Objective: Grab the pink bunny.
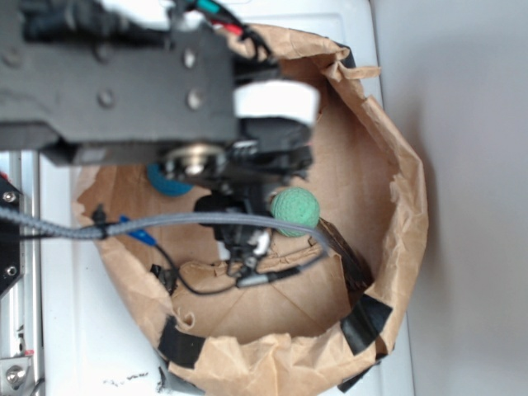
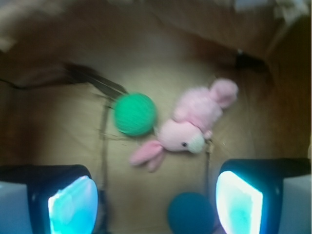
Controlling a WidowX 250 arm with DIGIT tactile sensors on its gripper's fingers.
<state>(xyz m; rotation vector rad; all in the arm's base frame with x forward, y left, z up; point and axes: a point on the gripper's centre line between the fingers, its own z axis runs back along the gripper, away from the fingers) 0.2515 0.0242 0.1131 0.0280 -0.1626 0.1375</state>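
Below: pink bunny (image 2: 192,124) btwn open fingers (image 2: 73,204)

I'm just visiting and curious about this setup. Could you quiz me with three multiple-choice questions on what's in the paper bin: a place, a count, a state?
1. What lies right beside the pink bunny's ears?
A green ball
B metal spoon
C red cup

2. How many balls are in the bin?
A none
B two
C five

3. The gripper is:
A open, holding nothing
B shut on the bunny
C shut on a ball

Answers:
1 A, the green ball sits by its ears.
2 B, green plus the blue ball.
3 A, both fingers stand wide apart above the toys.
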